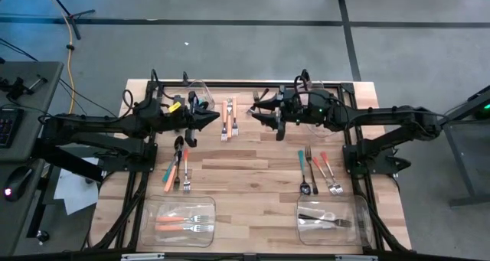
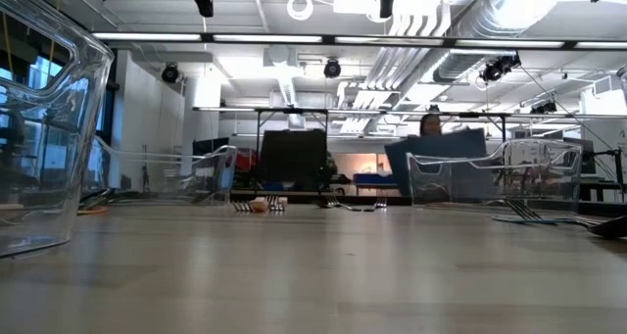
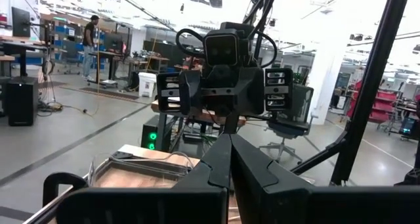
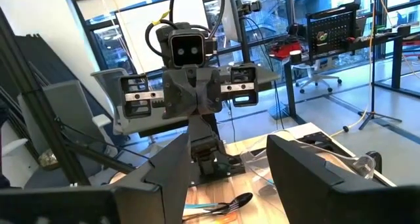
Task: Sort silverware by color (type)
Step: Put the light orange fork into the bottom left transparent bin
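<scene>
Risk of knocking sorted pieces askew if either arm drops carelessly, judged from how closely the loose silverware [image 1: 230, 120] lies between both raised tools at the far middle of the tabletop [image 1: 253, 173]. Left tool [image 1: 217, 119] clenched, holding nothing; right tool [image 1: 255, 117] released, fingers apart. More pieces below each tool, some already in near bins [image 1: 205, 238].

Left gripper [image 3: 230, 159] own dark fingers [image 3: 213, 168] pressed together, no gap, pointing level across room. Directly ahead: right arm's gripper head [image 3: 226, 86], camera face toward lens. Clear bin [image 3: 141, 163] on wooden table [image 3: 131, 178], contents unclear. Person [image 3: 90, 45] standing far back. Green-lit box [image 3: 152, 135] beyond table.
</scene>
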